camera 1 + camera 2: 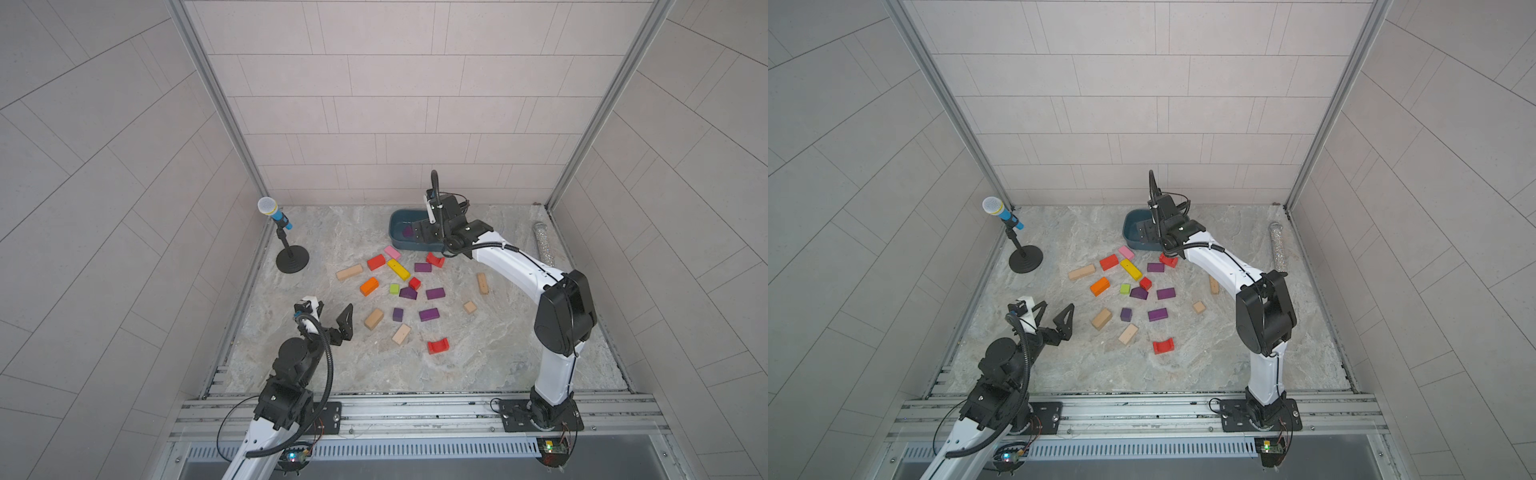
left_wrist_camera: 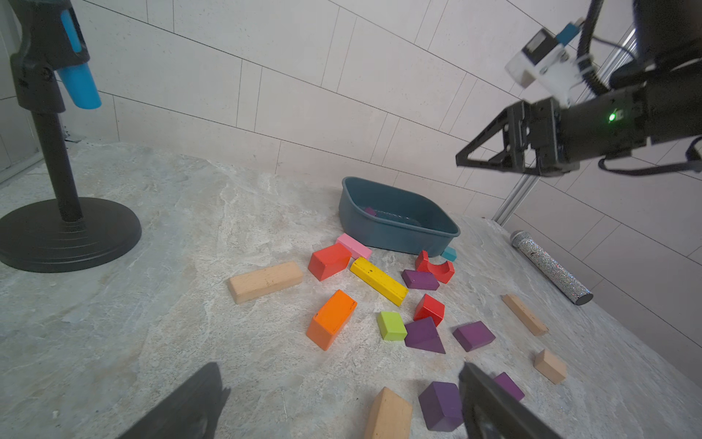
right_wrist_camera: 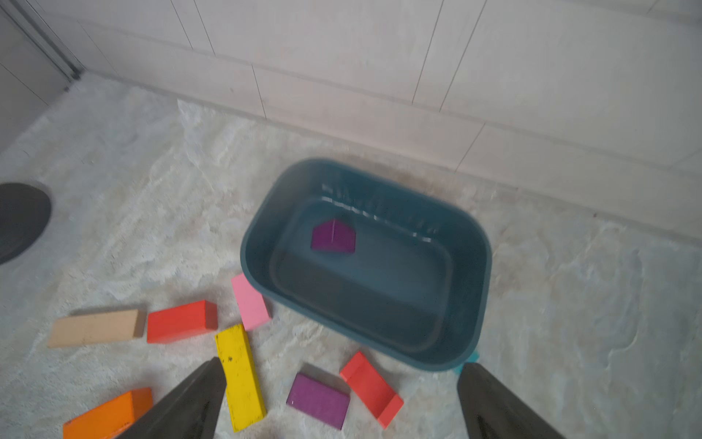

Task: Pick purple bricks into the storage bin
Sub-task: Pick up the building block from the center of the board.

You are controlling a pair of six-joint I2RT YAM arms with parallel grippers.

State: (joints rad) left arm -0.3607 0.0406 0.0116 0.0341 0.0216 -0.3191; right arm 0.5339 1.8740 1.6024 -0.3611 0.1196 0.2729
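The dark teal storage bin [image 1: 397, 220] [image 3: 471, 266] stands at the back of the table. One peaked purple brick [image 3: 333, 236] [image 1: 408, 231] lies alone on its floor. My right gripper [image 3: 342, 368] [image 1: 424, 232] hovers above the bin's near side, open and holding nothing. Several purple bricks lie loose on the table, among them a flat one [image 1: 422, 267] [image 3: 318, 401] near the bin, a peaked one [image 1: 408, 294] [image 2: 423, 336] and a cube-like one [image 1: 398, 314] [image 2: 440, 404]. My left gripper [image 2: 340, 370] [image 1: 1054, 311] is open and empty at the near left of the bricks.
Red [image 1: 376, 262], orange [image 1: 369, 286], yellow [image 1: 398, 269], pink [image 1: 392, 252], green [image 1: 395, 289] and plain wooden blocks [image 1: 349, 272] lie among the purple ones. A microphone on a black stand [image 1: 292, 259] is at the back left. A glittery microphone [image 1: 542, 241] lies at the back right.
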